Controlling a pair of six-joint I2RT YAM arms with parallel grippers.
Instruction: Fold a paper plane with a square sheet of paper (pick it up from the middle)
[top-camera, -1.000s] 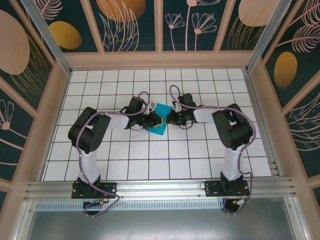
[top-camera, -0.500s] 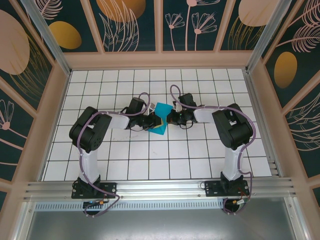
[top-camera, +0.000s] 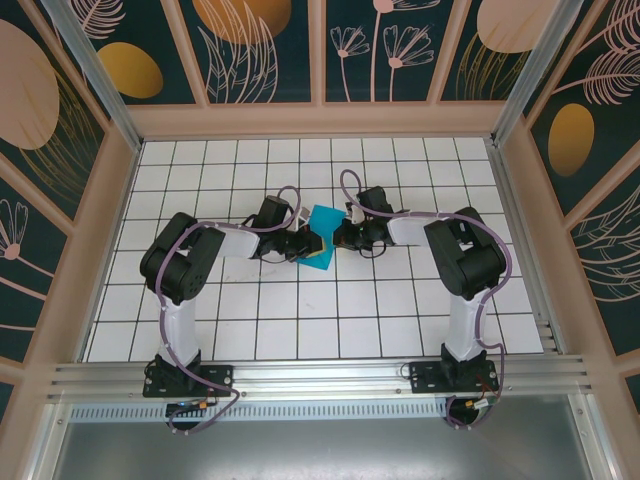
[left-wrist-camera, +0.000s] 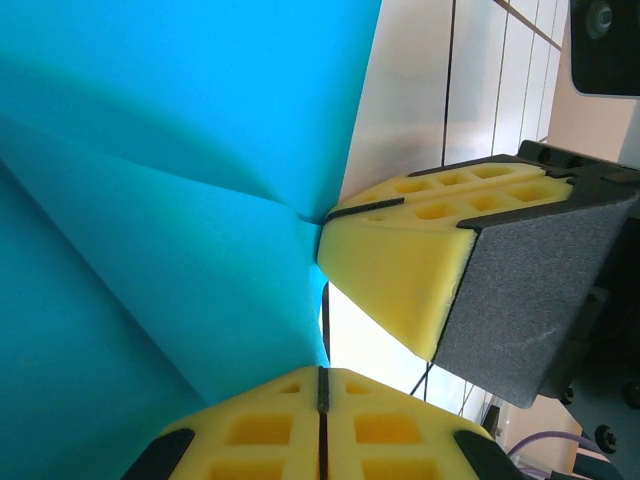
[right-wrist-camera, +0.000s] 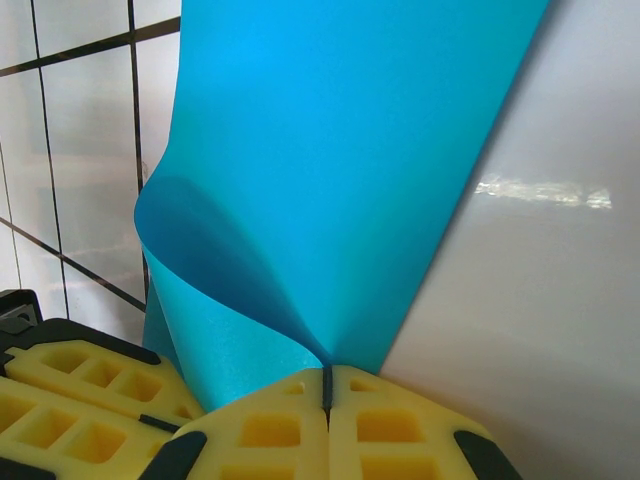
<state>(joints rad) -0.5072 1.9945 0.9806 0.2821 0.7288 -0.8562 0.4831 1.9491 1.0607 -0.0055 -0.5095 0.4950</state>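
Table: white tiles with a dark grid. Both arms reach in over it toward the middle.

Left arm and right arm: forearms point at each other, and the wrists nearly meet head-on above the centre tiles.

Square sheet of paper: teal-blue, lifted off the tiles and held between the two sets of jaws. It is not flat.
- From the right jaws it fans up and away.
- On their left side one layer curls over into a rounded lobe.
- Ahead of the left jaws a crease runs slantwise across the sheet.
- That crease narrows to a pinch point where the opposing tips sit.

Left gripper: jaws closed and clamped on the sheet. Its yellow pads are pressed together with only a thin dark seam between them. The lower tip of the paper runs down into that seam.

Right gripper: jaws closed on the sheet. The pads meet at a dark seam, and the paper's layers converge straight into it.

In the left wrist view the right gripper's tips sit just ahead and to the right of the left jaws, touching the paper at the crease. In the right wrist view the left gripper's pad lies just to the lower left of the right jaws, behind the curled layer.
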